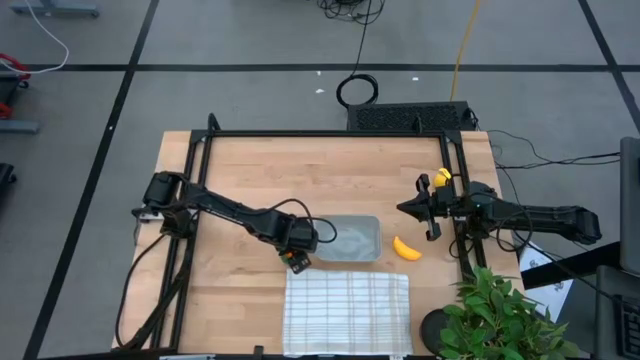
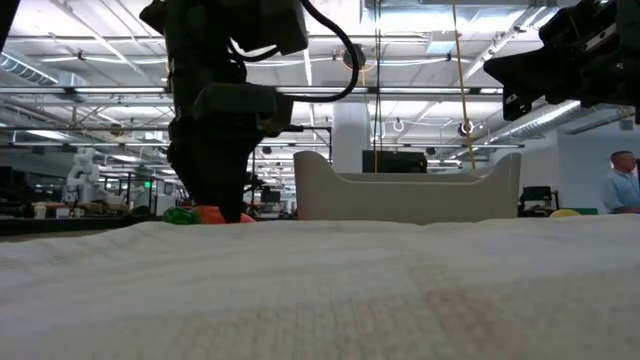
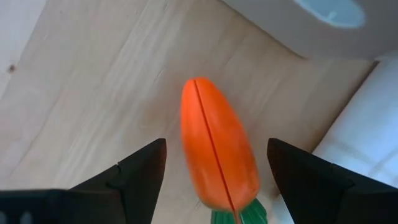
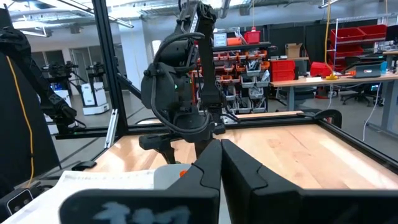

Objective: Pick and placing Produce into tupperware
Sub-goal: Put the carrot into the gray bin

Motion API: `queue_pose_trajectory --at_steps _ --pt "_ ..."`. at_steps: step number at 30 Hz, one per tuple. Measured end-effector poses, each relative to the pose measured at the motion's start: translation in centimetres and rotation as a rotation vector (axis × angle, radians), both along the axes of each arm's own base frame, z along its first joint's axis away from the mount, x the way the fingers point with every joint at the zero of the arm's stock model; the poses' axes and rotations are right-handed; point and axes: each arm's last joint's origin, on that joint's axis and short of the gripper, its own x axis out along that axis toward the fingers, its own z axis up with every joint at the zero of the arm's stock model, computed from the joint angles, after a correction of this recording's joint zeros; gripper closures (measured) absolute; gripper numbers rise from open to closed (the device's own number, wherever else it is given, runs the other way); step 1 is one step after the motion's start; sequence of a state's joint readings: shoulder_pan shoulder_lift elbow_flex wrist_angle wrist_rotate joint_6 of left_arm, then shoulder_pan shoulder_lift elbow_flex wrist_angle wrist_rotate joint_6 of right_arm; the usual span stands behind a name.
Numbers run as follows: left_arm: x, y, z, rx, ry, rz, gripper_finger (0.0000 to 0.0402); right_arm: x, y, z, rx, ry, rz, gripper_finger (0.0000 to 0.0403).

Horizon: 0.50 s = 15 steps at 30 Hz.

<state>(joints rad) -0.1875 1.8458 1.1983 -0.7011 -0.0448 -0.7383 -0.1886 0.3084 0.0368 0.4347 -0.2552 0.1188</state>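
An orange carrot [image 3: 211, 118] with a green top [image 3: 236, 216] lies flat on the wooden table, just off the near left corner of the tupperware [image 1: 350, 240]. My left gripper [image 3: 216, 143] points down over it, open. One finger stands on each side of the carrot and gaps show between them and it. The low view shows the carrot [image 2: 205, 213] under that gripper [image 2: 215, 190]. A yellow banana [image 1: 405, 249] lies right of the tupperware, and a small yellow fruit [image 1: 441, 178] lies farther back. My right gripper [image 4: 221, 163] waits shut at the right, held level.
A white grid-striped cloth [image 1: 347, 310] lies in front of the tupperware, its far left corner close to the carrot. A leafy potted plant [image 1: 500, 320] stands at the near right corner. A black frame [image 1: 330, 133] borders the table. A person [image 2: 622, 185] shows in the room behind.
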Motion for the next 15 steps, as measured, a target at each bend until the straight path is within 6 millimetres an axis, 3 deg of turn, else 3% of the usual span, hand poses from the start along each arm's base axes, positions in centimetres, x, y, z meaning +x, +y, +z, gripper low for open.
queue_pose_trajectory --at_steps 15 --pt "-0.37 0.06 -0.98 0.008 -0.008 -0.051 0.0128 0.00 0.00 0.00 0.000 0.000 0.000 0.0403"
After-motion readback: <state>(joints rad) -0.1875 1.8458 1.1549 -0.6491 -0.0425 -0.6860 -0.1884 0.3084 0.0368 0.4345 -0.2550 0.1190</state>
